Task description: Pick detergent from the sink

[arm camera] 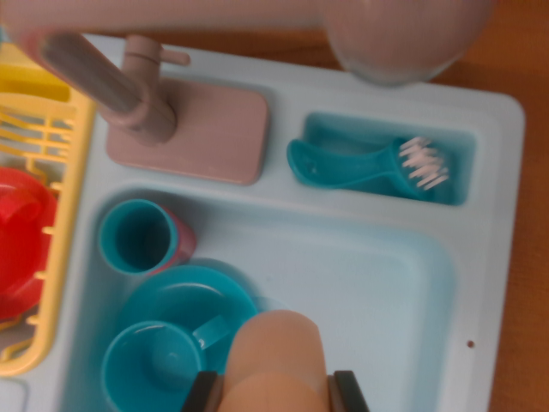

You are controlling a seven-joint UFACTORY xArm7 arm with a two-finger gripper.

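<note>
Nearest you, at the bottom edge of the wrist view, the two dark fingers (347, 390) stand on either side of a peach, rounded bottle (276, 360), which I take to be the detergent; they look to be pinching it, one pad on each flank, though the contact itself is cut off by the frame. The bottle sits over the front of the sink (360, 283), near the middle of the basin from left to right, and you cannot tell from here whether its base rests on the floor or has cleared it. Just beside it, touching or nearly so, a teal mug (154, 369) sits on a teal plate (184, 300), its handle pointing at the bottle; a tilt or sideways drift as you lift could catch that handle and drag the mug. The smooth, rounded body could also slip if the grip is shallow. Further back a teal cup (137, 236) stands on end against the left wall. Beyond that rises the faucet (129, 86), its spout reaching across the top of the view, so a lift that swings left risks a knock. A brush (377, 163) lies in the far compartment, well apart.
</note>
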